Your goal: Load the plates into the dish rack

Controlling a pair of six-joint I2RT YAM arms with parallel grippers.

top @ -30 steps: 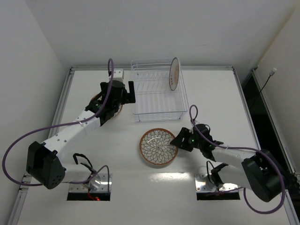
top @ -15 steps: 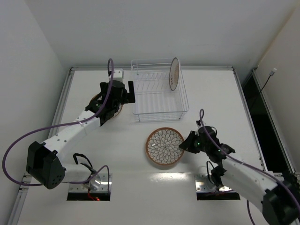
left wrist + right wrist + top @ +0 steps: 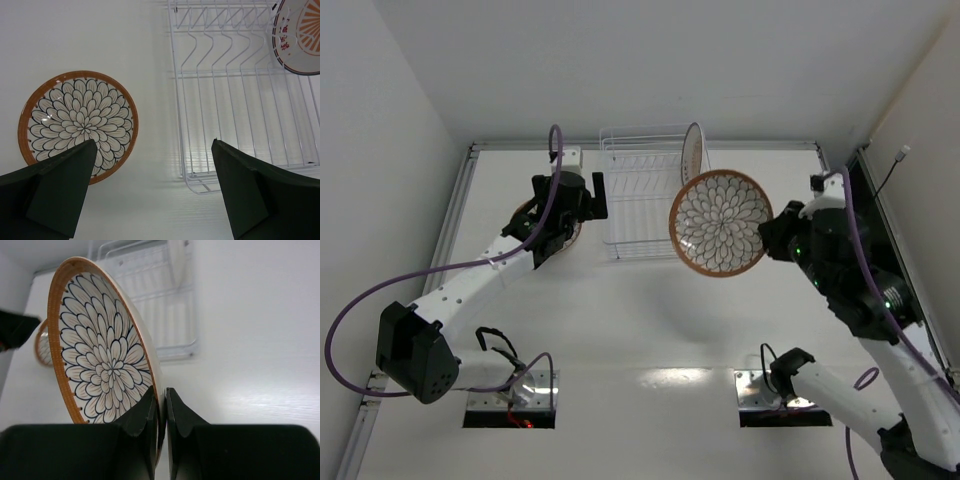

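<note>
Plates in this set are rigid glazed ceramic. Judge them moderately heavy, brittle on impact and slick under the pads. They offer no handle, so the only purchase is a pinch across the rim, one finger on the face and one on the back. A grip at one edge leaves the rest of the plate's weight hanging off the pads, so it is likely to twist or slip if swung quickly.

The held plate [image 3: 720, 222] is up off the table [image 3: 620, 330], tilted on edge, with its petal face toward the top camera. It overlaps the rack's [image 3: 640, 215] near right corner in that view. How high it sits above the wires cannot be read.

The right gripper [image 3: 159, 400] has its jaws pressed onto the rim of this plate at the low right edge, with no gap visible. The right arm is raised and reaches forward toward the rack, wrist turned so the plate stands out to its left.

The racked plate [image 3: 692, 155] stands upright at the rack's far right end. The flat plate [image 3: 77, 125] lies on the table just left of the rack.

The left gripper [image 3: 153, 145] hovers over the gap between the flat plate and the rack. Its jaws are spread wide and hold nothing, and the arm is stretched forward.
</note>
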